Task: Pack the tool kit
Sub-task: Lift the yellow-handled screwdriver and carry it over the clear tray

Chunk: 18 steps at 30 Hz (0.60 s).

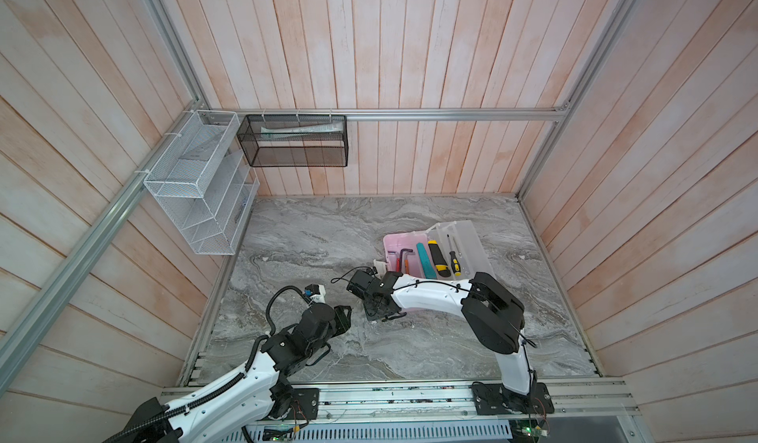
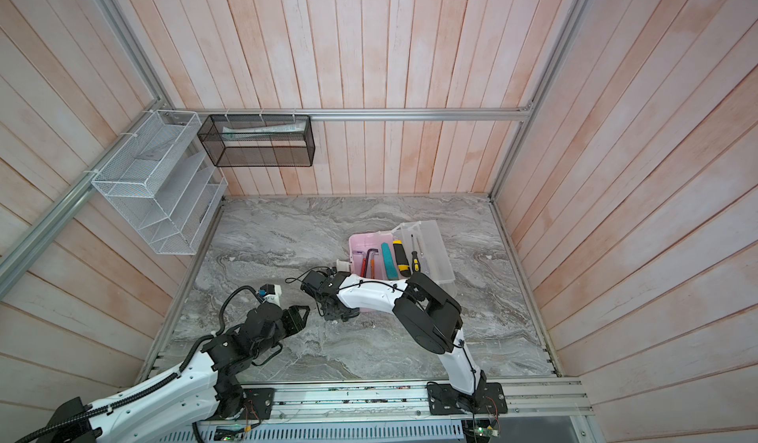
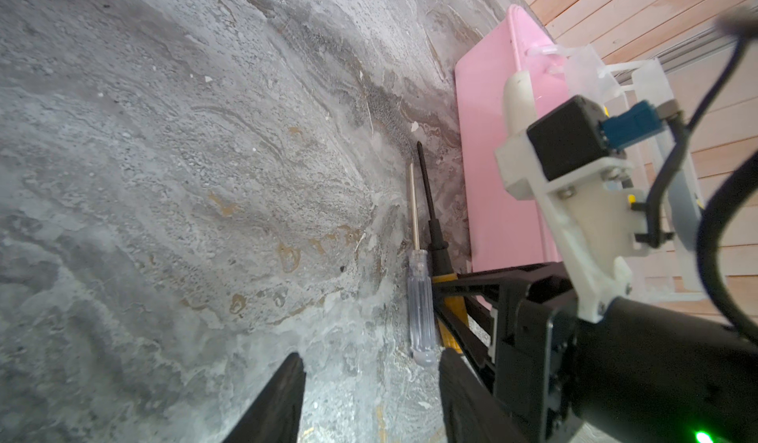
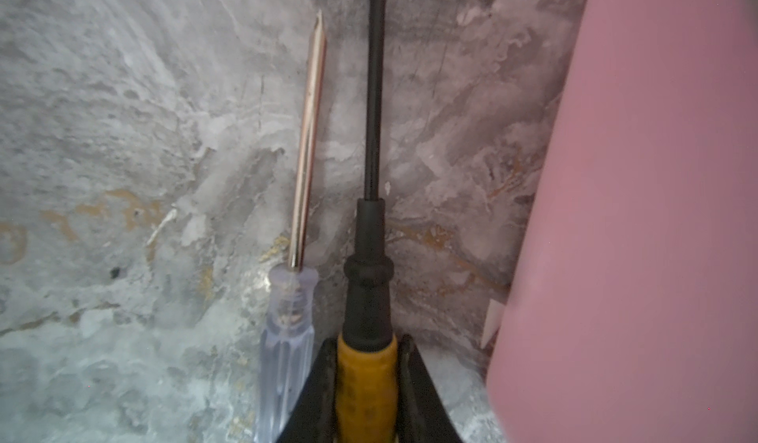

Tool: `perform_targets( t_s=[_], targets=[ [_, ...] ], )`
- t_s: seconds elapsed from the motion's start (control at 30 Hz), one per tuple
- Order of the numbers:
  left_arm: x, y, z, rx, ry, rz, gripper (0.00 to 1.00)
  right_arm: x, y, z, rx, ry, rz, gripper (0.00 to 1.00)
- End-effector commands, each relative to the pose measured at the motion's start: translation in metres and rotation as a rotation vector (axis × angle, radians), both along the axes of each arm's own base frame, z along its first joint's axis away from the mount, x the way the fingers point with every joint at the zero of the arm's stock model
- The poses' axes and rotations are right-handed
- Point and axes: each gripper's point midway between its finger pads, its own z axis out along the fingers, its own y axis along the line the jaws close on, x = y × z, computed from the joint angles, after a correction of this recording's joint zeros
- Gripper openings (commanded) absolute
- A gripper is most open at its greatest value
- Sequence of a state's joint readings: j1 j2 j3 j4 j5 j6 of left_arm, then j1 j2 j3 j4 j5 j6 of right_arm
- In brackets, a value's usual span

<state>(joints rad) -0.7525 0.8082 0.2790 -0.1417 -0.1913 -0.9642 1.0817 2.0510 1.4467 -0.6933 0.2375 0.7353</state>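
top views, case: the pink case [image 1: 393,244] sits open on the grey surface [image 1: 307,236], over to the right. its clear lid [image 1: 471,240] is tipped back.
top views, tools inside: the hex keys [image 1: 406,256], a teal knife [image 1: 424,260], a yellow and black knife [image 1: 437,258] and a small screwdriver [image 1: 453,260] lie in a row in the case.
top views, right gripper: the right gripper [image 1: 379,311] reaches across and points down at the surface just left of the case. its jaws are hidden from up here.
top views, left gripper: the left gripper [image 2: 301,318] hangs near it, low over the surface.
left wrist view, left gripper: the left gripper [image 3: 369,375] is about half open and holds nothing. only bare surface shows between its fingers.
left wrist view, tools outside: the clear screwdriver [image 3: 420,309] and the yellow screwdriver [image 3: 434,231] lie side by side, just beside the wall of the pink case [image 3: 492,133].
right wrist view, right gripper: the right gripper [image 4: 367,363] is nearly shut. its jaws hug both sides of the handle of the yellow screwdriver [image 4: 369,289]. i cannot tell if the tool is off the surface.
right wrist view, neighbours: the clear screwdriver [image 4: 287,338] lies just beside the held one. the case wall is near on the other side.
how it will handle: the yellow screwdriver looks light, hard and stiff. its round handle could roll or spin in the jaws.
where to hold: the fat handle is the best place. the thin shaft looks too slim and slippery.
watch out: the clear screwdriver is so close that it may get bumped.
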Motion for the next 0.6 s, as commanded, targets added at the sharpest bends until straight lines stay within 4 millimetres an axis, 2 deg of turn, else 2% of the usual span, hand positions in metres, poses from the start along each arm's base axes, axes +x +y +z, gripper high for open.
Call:
perform_targets(
  t_s=[0.0, 0.17, 0.4, 0.57],
  targets=[
    [0.009, 0.0, 0.009, 0.003, -0.036, 0.015, 0.55, 0.008, -0.021, 0.0, -0.086, -0.001, 0.006, 0.0],
    [0.011, -0.001, 0.013, -0.003, -0.048, 0.022, 0.55, 0.01, -0.007, 0.019, 0.004, 0.004, 0.067, 0.0],
    [0.015, 0.0, 0.025, 0.015, -0.074, 0.024, 0.55, -0.016, 0.033, 0.053, 0.282, 0.068, 0.234, 0.0],
    [0.016, 0.005, 0.035, 0.028, -0.095, 0.038, 0.55, -0.019, 0.038, 0.067, 0.317, 0.064, 0.269, 0.0]
  ],
)
